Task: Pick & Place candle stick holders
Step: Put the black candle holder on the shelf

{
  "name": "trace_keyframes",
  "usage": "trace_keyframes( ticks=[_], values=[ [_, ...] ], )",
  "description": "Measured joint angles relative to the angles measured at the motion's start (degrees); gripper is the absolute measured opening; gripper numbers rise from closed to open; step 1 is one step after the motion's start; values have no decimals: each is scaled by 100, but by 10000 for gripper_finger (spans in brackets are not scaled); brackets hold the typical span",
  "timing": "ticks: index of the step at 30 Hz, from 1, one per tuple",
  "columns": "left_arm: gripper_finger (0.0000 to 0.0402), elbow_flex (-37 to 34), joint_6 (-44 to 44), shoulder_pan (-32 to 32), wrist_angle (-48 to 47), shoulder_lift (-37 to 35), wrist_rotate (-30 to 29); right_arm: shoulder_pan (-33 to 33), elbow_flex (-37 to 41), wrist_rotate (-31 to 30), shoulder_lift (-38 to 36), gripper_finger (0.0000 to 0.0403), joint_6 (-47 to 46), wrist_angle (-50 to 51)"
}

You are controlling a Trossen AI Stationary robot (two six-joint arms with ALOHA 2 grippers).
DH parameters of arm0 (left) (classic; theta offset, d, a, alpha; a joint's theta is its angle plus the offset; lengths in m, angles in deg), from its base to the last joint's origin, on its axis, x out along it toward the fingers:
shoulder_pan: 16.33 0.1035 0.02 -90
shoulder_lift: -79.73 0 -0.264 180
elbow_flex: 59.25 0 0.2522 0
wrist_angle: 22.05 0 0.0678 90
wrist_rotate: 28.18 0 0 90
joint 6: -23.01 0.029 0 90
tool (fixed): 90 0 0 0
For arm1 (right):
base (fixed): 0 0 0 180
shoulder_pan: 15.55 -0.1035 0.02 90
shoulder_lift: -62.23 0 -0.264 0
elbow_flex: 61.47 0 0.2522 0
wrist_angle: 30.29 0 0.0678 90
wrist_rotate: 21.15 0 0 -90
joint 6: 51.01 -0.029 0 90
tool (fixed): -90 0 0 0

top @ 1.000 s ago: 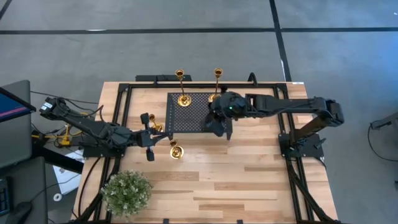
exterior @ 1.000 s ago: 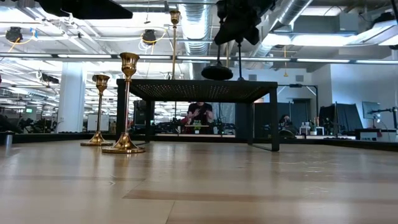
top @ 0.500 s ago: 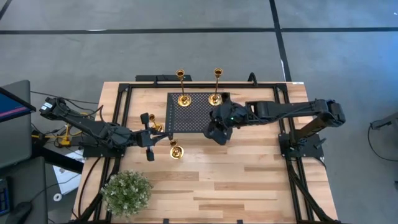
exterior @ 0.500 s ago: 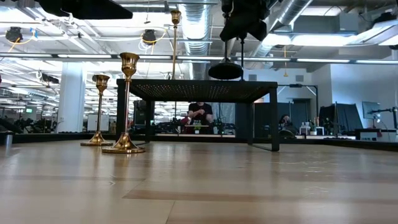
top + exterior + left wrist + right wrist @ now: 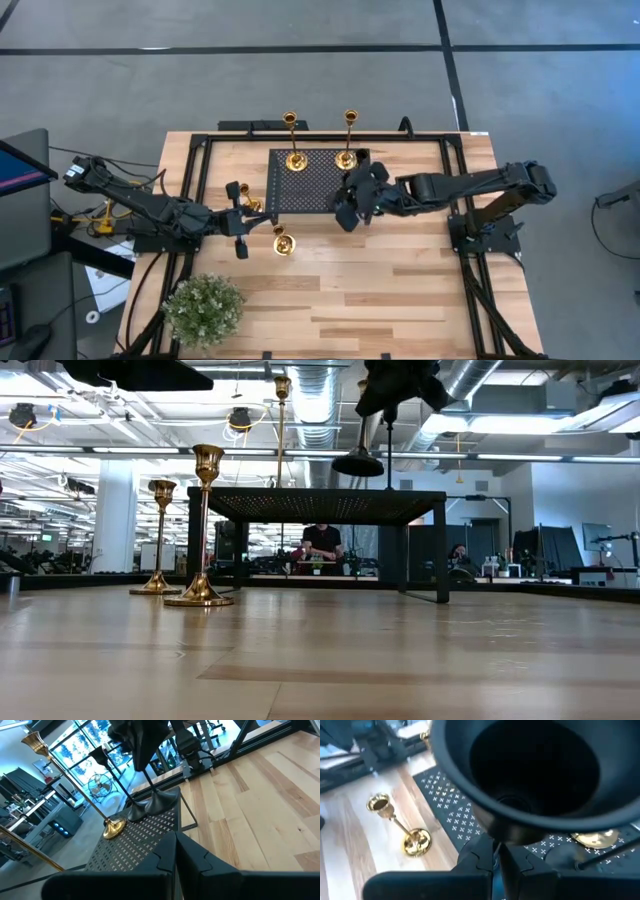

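The black perforated stand (image 5: pixel 305 182) sits mid-table. Two tall gold candle stick holders (image 5: pixel 293 158) (image 5: pixel 347 156) rest by their round bases on its far edge, and a black one (image 5: pixel 120 785) stands on it too. My right gripper (image 5: pixel 347 212) hangs over the stand's near right part, shut on a second black holder (image 5: pixel 358 460). Two short gold holders (image 5: pixel 283 241) (image 5: pixel 248 198) stand on the table, one left of the stand and one in front of its near left corner. My left gripper (image 5: pixel 175 854) waits beside them, shut and holding nothing. My right gripper pinches the black holder's stem just under its cup (image 5: pixel 496 834) between its two fingers, which slant downward and lie across the stem. The holder hangs roughly upright, cup up. Its round base (image 5: pixel 358 462) is lifted clear above the stand's top.
A green potted plant (image 5: pixel 203 308) stands at the table's near left corner. Black frame rails (image 5: pixel 196 160) run along the table's left, far and right edges. Mostly bare wood lies in front of the stand (image 5: pixel 380 280).
My right gripper has swung a little toward the table's near edge over the stand and has rolled at the wrist, carrying the black holder. The holder's base has risen slightly higher above the stand's top.
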Motion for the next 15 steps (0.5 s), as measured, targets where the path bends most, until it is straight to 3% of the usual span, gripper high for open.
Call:
trace_keyframes(
  ticks=[5, 15],
  values=[
    [8, 2, 0, 2, 0, 0, 1, -260, 0, -598, 0, 0, -578, -86],
    [8, 0, 0, 0, 0, 0, 1, -193, 2, -589, 9, 0, -916, -77]
  ],
)
